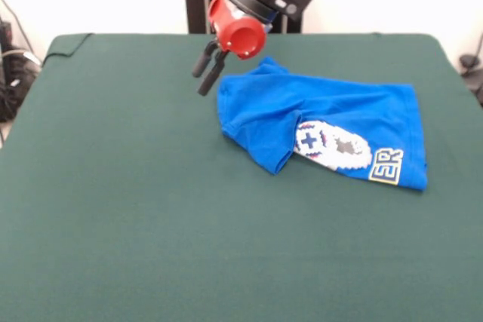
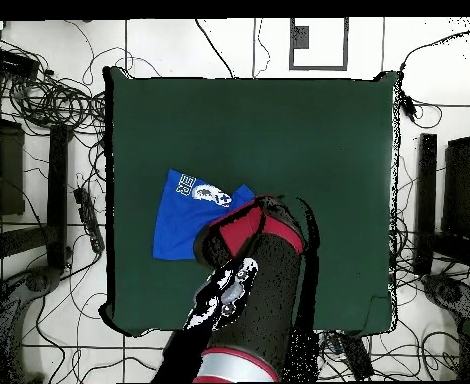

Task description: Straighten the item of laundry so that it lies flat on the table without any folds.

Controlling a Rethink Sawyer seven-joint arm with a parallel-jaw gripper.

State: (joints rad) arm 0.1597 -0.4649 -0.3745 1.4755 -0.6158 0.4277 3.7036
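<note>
Plainly the job is only partly done; the shirt (image 1: 324, 130) lies on the tabletop (image 1: 136, 209) right of centre and toward the far side in the front view, clear of every edge; its right half looks spread and fairly smooth, with the hem running down the right end; its left half is not flat, since a flap of blue cloth is folded over the chest and covers part of the round white-grey emblem (image 1: 332, 145), ending in a bunched point at the near left; that fold is, I judge, what is left to undo. The claw (image 1: 209, 65) hangs just off the shirt's far left corner, above the cloth; its two black fingers sit close together with nothing between them, empty. Writing: only the white letters "ER" (image 1: 386, 166), outlined in yellow, can be read near the hem; any other letters are hidden.
</note>
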